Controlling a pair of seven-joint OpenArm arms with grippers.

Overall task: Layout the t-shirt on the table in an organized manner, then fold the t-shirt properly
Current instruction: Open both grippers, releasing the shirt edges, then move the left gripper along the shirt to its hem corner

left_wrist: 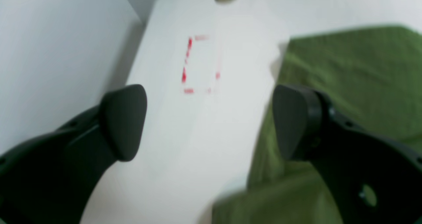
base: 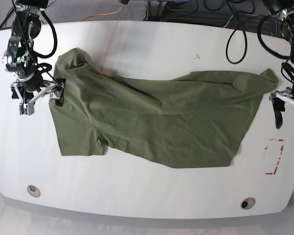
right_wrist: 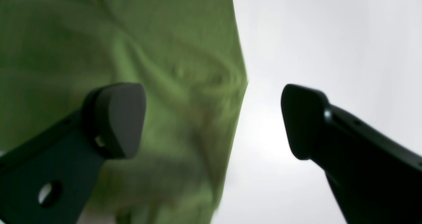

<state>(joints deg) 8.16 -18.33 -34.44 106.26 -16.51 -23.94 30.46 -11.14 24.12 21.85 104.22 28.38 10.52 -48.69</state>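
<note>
While the olive-green t-shirt (base: 157,122) is lying spread sideways across the middle of the white surface (base: 147,196), both arms are moving at its two ends, likely so the cloth can be pulled flat before any folding.

At the shirt's left end in the base view, the right gripper (base: 39,93) is hovering with its fingers (right_wrist: 113,120) spread wide and grasping nothing. In the right wrist view, one finger is sitting over the wrinkled cloth and the other over bare surface, so the shirt's edge is running between them.

The shirt's middle is lying creased and uneven, with one sleeve sticking out toward the near edge.

At the shirt's right end, the left gripper (base: 289,105) is also released, fingers (left_wrist: 123,122) wide apart and empty. The shirt's edge is lying just beside one finger, while the other is hanging over bare surface. A red dashed rectangle (base: 274,156) is marked beyond the shirt's right end.
</note>
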